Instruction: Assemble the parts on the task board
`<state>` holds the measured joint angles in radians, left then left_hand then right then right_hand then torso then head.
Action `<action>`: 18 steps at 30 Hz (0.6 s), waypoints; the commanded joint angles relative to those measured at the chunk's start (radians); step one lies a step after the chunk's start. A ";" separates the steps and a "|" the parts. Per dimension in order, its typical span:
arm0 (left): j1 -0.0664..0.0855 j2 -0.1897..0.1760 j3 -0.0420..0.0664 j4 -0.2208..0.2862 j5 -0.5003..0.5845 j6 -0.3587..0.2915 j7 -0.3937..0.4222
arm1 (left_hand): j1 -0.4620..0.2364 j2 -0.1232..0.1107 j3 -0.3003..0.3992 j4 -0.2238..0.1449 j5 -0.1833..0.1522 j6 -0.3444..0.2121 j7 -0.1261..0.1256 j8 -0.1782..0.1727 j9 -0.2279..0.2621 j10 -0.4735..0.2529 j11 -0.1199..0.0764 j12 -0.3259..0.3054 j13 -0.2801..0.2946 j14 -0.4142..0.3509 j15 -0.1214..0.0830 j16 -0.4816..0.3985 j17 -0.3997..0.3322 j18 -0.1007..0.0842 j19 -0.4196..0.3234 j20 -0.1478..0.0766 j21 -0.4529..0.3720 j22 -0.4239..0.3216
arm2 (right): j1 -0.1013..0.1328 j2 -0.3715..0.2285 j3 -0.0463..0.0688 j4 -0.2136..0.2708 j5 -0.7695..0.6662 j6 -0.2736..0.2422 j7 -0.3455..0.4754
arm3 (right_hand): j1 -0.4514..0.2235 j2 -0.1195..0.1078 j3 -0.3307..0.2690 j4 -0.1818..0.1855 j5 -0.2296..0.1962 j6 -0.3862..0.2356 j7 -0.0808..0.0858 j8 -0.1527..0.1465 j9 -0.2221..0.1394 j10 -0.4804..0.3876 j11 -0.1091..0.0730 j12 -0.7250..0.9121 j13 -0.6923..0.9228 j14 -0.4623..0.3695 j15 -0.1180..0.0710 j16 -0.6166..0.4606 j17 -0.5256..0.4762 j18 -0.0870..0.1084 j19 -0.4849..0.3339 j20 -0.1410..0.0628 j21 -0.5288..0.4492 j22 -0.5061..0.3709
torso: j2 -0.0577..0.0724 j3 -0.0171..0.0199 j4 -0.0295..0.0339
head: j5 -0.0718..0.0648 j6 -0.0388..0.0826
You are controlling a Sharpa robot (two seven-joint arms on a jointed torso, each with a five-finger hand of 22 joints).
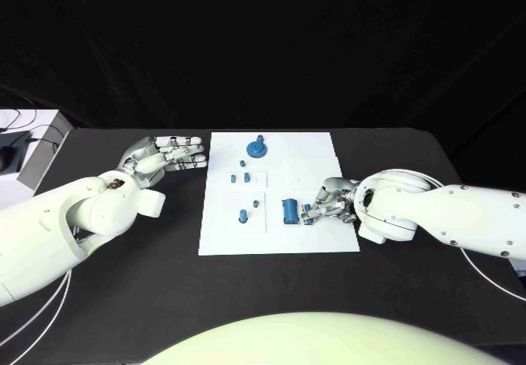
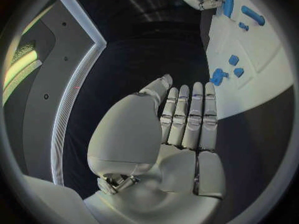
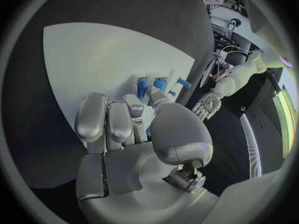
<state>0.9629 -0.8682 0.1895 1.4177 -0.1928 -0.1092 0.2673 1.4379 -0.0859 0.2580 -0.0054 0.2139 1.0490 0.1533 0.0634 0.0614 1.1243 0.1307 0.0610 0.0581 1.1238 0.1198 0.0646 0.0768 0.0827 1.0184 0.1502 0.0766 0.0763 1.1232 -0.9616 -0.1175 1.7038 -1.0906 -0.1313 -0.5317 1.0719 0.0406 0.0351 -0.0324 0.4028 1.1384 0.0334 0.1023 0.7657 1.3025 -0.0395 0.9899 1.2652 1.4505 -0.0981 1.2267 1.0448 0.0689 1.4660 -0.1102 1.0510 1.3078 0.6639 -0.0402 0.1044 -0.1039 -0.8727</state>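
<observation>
The white task board (image 1: 318, 156) lies in the middle of the table. On it are a round blue part (image 1: 257, 148) at the far end, several small blue pegs (image 1: 241, 179) down its left half, and a blue cylinder (image 1: 290, 211) on its side. My right hand (image 1: 331, 201) hovers over the board's right side, fingers curled in beside the cylinder (image 3: 144, 87), pinching a small blue part (image 1: 310, 219) between thumb and fingers. My left hand (image 1: 164, 156) hovers open off the board's left edge, fingers straight and together (image 2: 187, 114), holding nothing.
Black table (image 1: 131, 289) surrounds the board (image 2: 261, 55) on all sides. Grey equipment and cables (image 1: 17, 144) sit at the far left, off the table's corner.
</observation>
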 commanded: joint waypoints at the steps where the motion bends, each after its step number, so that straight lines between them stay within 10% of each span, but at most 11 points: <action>1: 0.000 0.002 0.001 0.002 0.004 0.016 0.004 | 0.000 -0.005 0.002 0.005 -0.001 -0.002 0.005 -0.001 0.000 -0.001 0.004 -0.002 0.000 -0.007 0.002 -0.003 0.000 -0.003 -0.002 0.005 -0.003 -0.001 | -0.009 0.003 -0.006 0.008 0.000 0.020 0.004 | 0.019 -0.002 -0.072 0.031 -0.005 0.004 0.000 0.007 -0.006 -0.003 0.000 0.000 -0.002 0.004 0.001 -0.003 0.001 0.008 0.058 0.000 -0.007 0.139 | -0.001 0.0010 0.0000 | 0.000 0.000; 18: 0.000 0.003 0.001 0.000 0.004 0.017 0.003 | -0.003 -0.005 -0.004 0.009 -0.001 -0.004 0.005 -0.001 0.001 -0.004 0.005 -0.002 0.000 -0.009 0.003 -0.003 0.000 -0.002 -0.004 0.006 -0.004 -0.002 | -0.010 0.000 -0.006 0.007 -0.001 -0.014 0.012 | 0.017 0.001 -0.172 0.093 -0.002 0.003 0.002 0.018 -0.005 -0.002 0.002 0.006 -0.003 0.004 0.002 -0.002 0.002 0.008 0.059 0.001 -0.005 0.139 | 0.000 -0.0011 0.0010 | 0.001 0.000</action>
<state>0.9629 -0.8665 0.1895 1.4162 -0.1928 -0.1083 0.2664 1.4379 -0.0859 0.2552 -0.0025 0.2139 1.0490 0.1533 0.0634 0.0614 1.1243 0.1307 0.0610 0.0581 1.1203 0.1234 0.0646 0.0768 0.0826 1.0184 0.1502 0.0766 0.0750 1.1157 -0.9626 -0.1227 1.7066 -1.0901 -0.1434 -0.5323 1.0899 0.0364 -0.1326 0.0622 0.3971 1.1398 0.0320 0.1160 0.7600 1.3026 -0.0395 0.9899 1.2625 1.4505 -0.0982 1.2267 1.0463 0.0689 1.4660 -0.1102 1.0510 1.3075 0.6634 -0.0403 0.1048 -0.1033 -0.8728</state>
